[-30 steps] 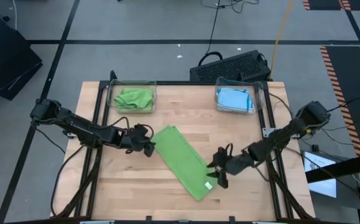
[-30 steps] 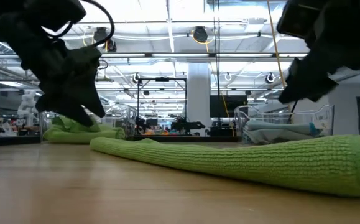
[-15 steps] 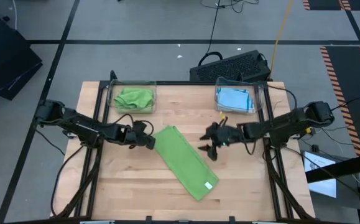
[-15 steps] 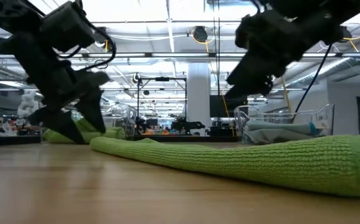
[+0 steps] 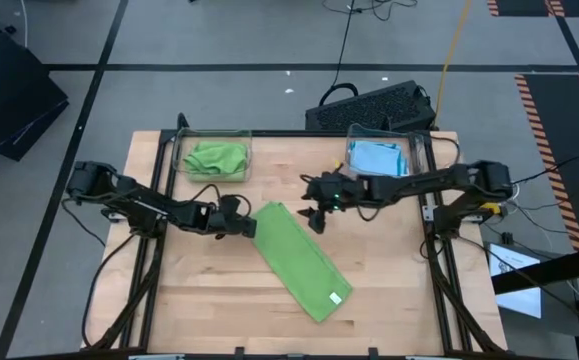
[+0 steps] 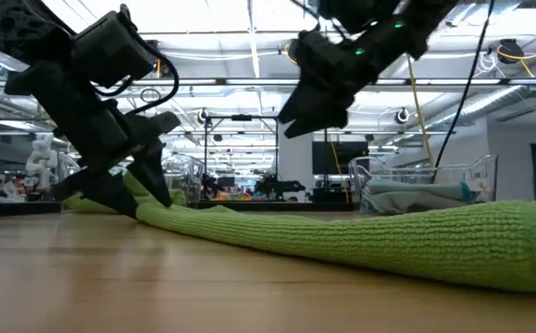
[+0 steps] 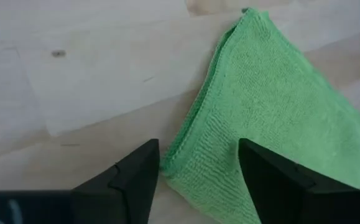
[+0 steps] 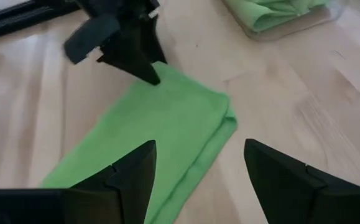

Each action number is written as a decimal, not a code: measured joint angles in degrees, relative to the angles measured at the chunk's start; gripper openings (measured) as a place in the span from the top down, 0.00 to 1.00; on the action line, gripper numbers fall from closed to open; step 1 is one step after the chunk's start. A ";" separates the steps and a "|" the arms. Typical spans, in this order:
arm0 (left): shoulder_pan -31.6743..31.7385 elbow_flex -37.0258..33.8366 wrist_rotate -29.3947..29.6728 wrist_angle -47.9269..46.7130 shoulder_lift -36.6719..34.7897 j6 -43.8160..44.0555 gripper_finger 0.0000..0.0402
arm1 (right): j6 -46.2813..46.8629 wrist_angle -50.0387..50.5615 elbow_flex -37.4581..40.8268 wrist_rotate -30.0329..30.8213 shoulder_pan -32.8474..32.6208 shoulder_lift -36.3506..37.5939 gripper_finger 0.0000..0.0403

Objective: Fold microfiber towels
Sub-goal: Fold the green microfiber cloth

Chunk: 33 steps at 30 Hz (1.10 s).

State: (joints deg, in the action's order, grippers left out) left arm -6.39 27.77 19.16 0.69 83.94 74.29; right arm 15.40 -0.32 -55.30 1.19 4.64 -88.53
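The folded green towel (image 5: 299, 262) has its near corner between the left gripper (image 7: 198, 171)'s spread fingers; the right gripper (image 5: 316, 215) hangs unclenched above its far edge.

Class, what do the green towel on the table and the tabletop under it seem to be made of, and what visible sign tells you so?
Green towel: a soft matte cloth, probably microfiber; a fine looped nap shows, and its stitched edges lie doubled where it is folded.
Tabletop: light wood, likely butcher block with a smooth, faintly glossy finish; parallel strips and grain lines show.
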 joint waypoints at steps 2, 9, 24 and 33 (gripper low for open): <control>0.00 0.00 0.11 -0.10 0.06 -1.81 0.49 | -0.51 0.63 -2.53 -0.04 0.66 -2.90 0.41; 0.00 -0.11 -0.13 -0.59 0.22 -9.25 0.80 | -1.79 1.22 -11.15 -0.02 2.49 -13.37 0.41; 0.09 -0.11 1.93 -0.48 0.17 -16.91 0.99 | -4.16 3.09 -23.84 -5.27 7.54 -30.15 0.29; 0.74 -0.09 2.21 -0.37 0.11 -19.18 0.99 | -3.26 1.65 -24.73 -8.61 8.12 -33.88 0.29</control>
State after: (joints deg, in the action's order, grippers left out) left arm -5.65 27.68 21.36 0.32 84.05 55.11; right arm 12.15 1.34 -80.03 -7.42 12.76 -122.41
